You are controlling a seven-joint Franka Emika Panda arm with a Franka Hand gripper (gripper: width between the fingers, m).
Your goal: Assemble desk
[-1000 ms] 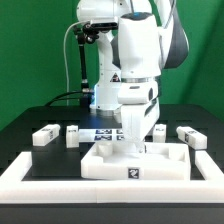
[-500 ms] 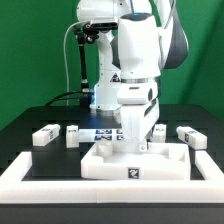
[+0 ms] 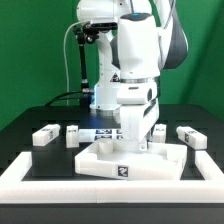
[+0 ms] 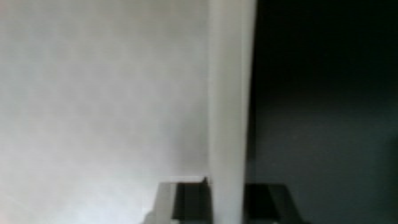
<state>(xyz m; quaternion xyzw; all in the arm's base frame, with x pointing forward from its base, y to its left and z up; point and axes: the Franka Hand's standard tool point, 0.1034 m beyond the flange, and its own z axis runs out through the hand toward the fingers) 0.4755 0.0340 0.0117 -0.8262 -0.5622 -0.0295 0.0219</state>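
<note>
Grips the desk slab [image 3: 128, 162] by its far edge, with the fingers [image 4: 183, 203] pinched shut on that thin white wall and dark on either side of it in the wrist view. Looks like the start of moving the slab into a working position, judging by the hold and by the loose parts not yet touched.

Note the slab lying in the middle of the black bench [image 3: 18, 132], inside the border rim [image 3: 22, 172], one tag facing the exterior camera. Cannot tell whether it rests fully flat or is raised a little at the held edge.

To do this well:

- Keep the pinch firm and square on the wall, since a hold on one edge of so wide a piece probably lets it swing or tip.
- Slide rather than lift, low and slow, in one straight line, to avoid turning the slab about the grip.
- Mind the leg blocks [image 3: 43, 136]: two at the exterior view's left and two at its right, all apart from the slab and further back.
- Steer clear of the marker board [image 3: 100, 133] just behind the slab.
- Stop once the slab meets the rim squarely, if that is the aim.
- Release only with the slab flat and at rest, then draw straight up to avoid dragging it.
</note>
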